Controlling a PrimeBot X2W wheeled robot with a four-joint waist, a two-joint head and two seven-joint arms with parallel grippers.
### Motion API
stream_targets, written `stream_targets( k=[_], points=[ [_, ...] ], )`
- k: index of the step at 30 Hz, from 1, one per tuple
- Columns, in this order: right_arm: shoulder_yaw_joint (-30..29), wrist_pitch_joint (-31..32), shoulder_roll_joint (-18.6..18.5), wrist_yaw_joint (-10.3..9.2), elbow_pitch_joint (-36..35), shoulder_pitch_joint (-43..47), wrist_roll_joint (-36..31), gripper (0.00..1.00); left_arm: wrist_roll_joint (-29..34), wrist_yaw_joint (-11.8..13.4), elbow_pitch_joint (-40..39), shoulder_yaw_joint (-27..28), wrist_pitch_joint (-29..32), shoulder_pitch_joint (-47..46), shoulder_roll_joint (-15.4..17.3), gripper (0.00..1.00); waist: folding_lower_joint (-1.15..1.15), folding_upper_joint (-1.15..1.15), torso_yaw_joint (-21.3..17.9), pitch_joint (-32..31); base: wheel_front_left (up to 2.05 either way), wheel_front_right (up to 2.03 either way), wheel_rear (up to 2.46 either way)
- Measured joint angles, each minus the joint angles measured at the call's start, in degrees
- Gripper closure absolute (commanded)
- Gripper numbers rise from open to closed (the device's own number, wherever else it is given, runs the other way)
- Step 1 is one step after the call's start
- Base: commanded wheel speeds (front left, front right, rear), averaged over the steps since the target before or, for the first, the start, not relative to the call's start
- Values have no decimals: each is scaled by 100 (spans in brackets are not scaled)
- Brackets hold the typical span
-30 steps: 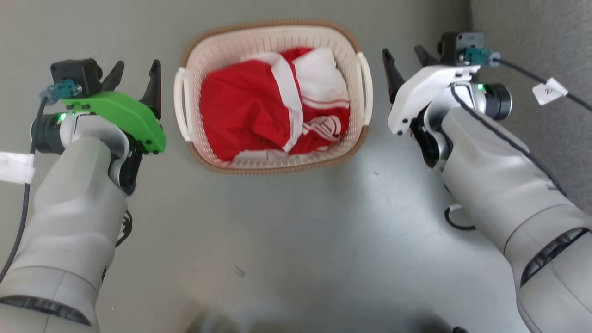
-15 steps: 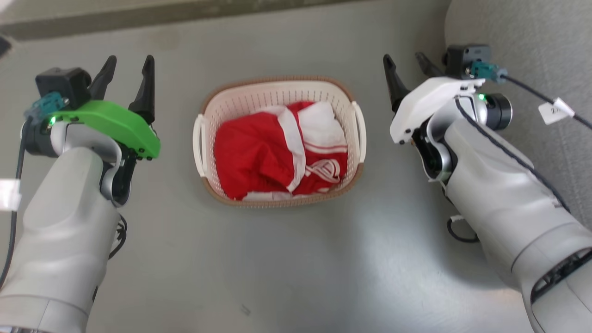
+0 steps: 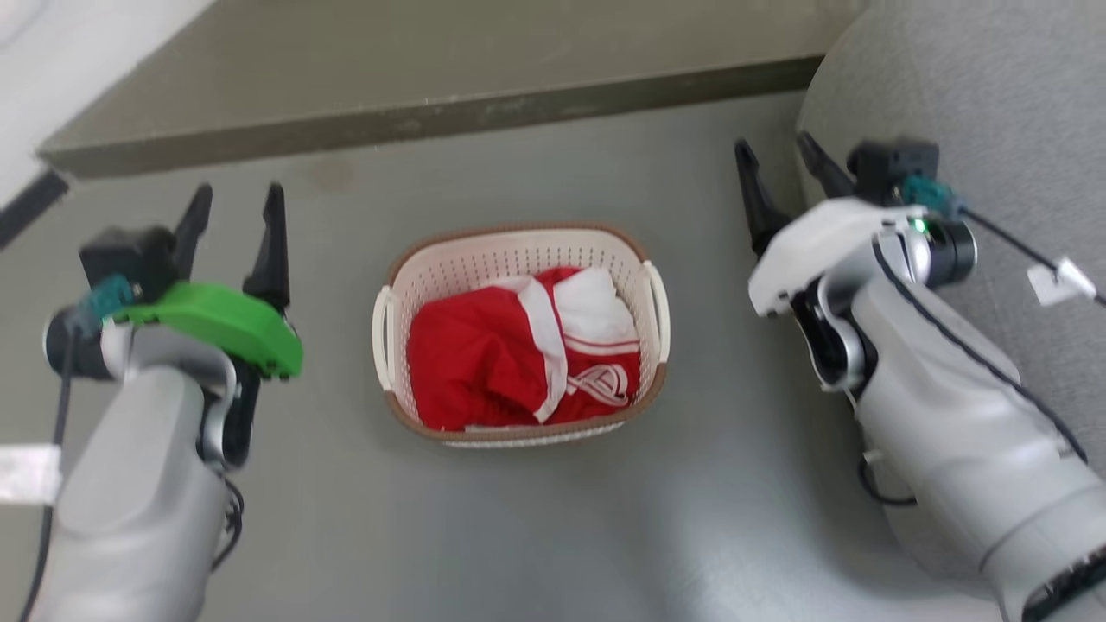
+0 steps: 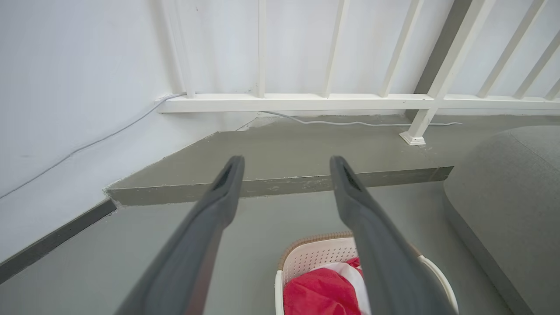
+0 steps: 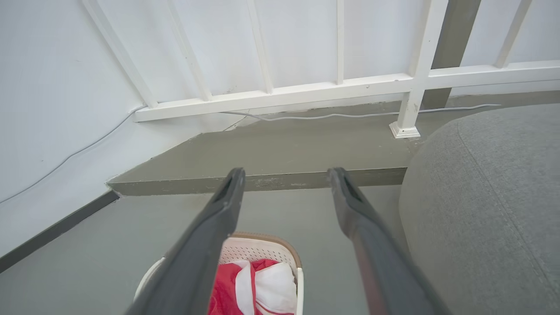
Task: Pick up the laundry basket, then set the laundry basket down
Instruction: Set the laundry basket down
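The laundry basket [image 3: 510,259] stands on the grey floor in the middle of the head view, cream-white with a brown rim, white side handles and red-and-white clothing inside. My left gripper [image 3: 238,207] is open, well to the basket's left and apart from it. My right gripper [image 3: 778,164] is open too, off to the basket's right. In the left wrist view the basket [image 4: 315,258] sits low, partly behind my left gripper [image 4: 286,168]. In the right wrist view the basket [image 5: 258,249] lies at the bottom, behind my right gripper [image 5: 284,177].
A low grey step [image 3: 432,112] runs across behind the basket, with a white railing [image 4: 350,101] and a white cable [image 4: 350,123] on it. A large grey cushion [image 3: 994,95] bulges at the right, close to my right arm. A white wall [image 4: 65,87] rises at the left.
The head camera has risen and tilted, so the basket looks smaller and lower in the picture and the step has come into view. Both grippers stay open beside the basket, farther from it.
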Motion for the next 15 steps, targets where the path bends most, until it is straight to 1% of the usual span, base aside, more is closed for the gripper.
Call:
stream_targets(
  k=[3,9,15],
  points=[
    [-202,0,-75,-5,-269,370,-176,0,148,132,-301,80,0,380,1,0,0,0,-38,-208,0,0,0],
    [-528,0,-142,-8,-749,820,-470,0,280,314,-762,189,0,923,-4,0,0,0,-98,-469,0,0,0],
    [-1084,-1,-224,-7,-1171,1227,-836,0,379,472,-1160,278,0,1501,-23,0,0,0,-160,-676,0,0,0]
  ],
)
